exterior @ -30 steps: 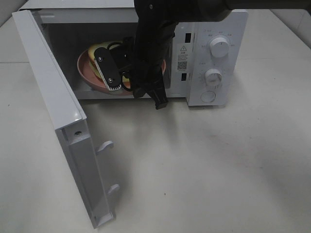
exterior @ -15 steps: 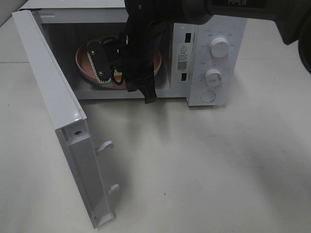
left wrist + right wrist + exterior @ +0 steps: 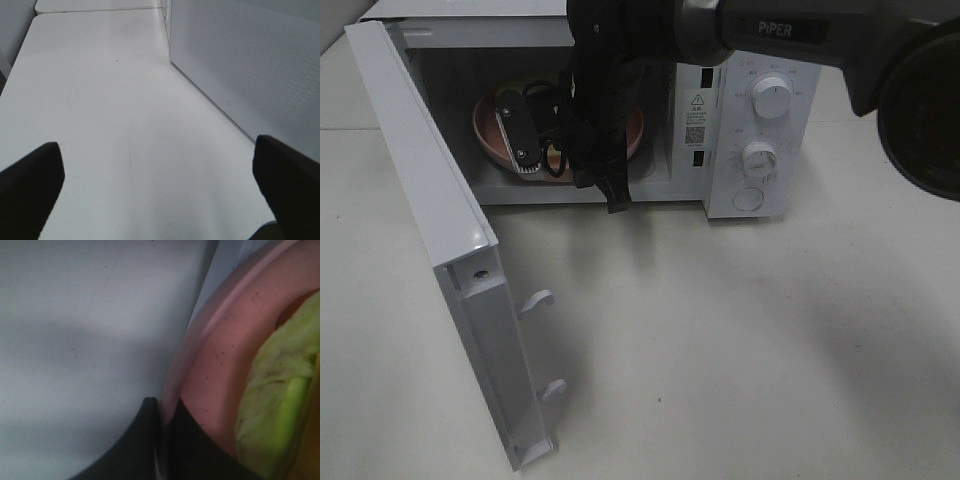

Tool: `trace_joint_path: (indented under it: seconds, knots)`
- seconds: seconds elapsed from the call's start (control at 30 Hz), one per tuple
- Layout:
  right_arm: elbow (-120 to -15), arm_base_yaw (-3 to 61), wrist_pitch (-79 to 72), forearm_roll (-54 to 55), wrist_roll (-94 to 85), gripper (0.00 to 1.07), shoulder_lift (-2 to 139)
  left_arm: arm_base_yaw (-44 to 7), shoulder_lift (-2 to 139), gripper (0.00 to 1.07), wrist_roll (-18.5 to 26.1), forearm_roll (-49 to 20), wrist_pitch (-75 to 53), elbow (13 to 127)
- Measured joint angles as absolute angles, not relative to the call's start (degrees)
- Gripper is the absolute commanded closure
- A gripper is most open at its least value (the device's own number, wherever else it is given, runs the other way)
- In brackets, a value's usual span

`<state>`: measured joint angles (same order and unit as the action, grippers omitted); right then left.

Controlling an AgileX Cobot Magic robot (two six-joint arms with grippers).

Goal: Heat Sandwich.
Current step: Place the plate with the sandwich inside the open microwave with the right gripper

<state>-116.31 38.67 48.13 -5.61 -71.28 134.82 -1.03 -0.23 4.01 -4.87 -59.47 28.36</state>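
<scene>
The microwave (image 3: 760, 120) stands at 12 o'clock on the table (image 3: 740, 350), and its door (image 3: 430, 230) is swung open toward 8 o'clock. Inside it, at about 11 o'clock in the high view, the pink plate (image 3: 485, 125) carries the sandwich (image 3: 272, 405). The right gripper (image 3: 162, 406) is closed tight on the rim of the pink plate. The left gripper (image 3: 157, 145) hangs over the table beside the microwave's side wall, with its jaws wide apart and nothing between them.
</scene>
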Motion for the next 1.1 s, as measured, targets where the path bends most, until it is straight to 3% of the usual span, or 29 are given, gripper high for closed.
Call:
trace_joint_path:
  seconds: [0.4,0.63,0.8,0.83,0.87,0.97,1.0,1.1]
  knots:
    - [-118.60,37.76,47.21,-5.73,-71.05,1.06,137.85,-1.03,-0.23,0.09,4.01,-4.87,-59.47,28.36]
    - [-119.40,37.76,46.47,-5.67,-70.70,1.00,138.20,-1.03,-0.23,0.09,4.01,-4.87,-59.47,28.36]
    - [-119.40,37.76,45.09,-5.73,-69.84,0.83,138.20,-1.03,-0.23,0.09,4.01,-4.87,-59.47,28.36]
    - [-119.40,37.76,44.81,-5.73,-69.84,0.73,138.20,-1.03,-0.23,0.09,4.01,-4.87,-59.47,28.36]
    - [-119.40,37.76,44.81,-5.73,-69.84,0.73,138.20,-1.03,-0.23,0.09,4.01,-4.87,-59.47,28.36]
    - [-119.75,37.76,44.58,-5.73,-69.79,0.56,138.20,-1.03,-0.23,0.09,4.01,-4.87,-59.47,28.36]
    - [-119.81,37.76,44.58,-5.73,-69.79,0.46,138.20,-1.03,-0.23,0.09,4.01,-4.87,-59.47,28.36]
    - [-119.92,37.76,44.46,-5.73,-69.67,0.40,138.20,-1.03,-0.23,0.09,4.01,-4.87,-59.47,28.36]
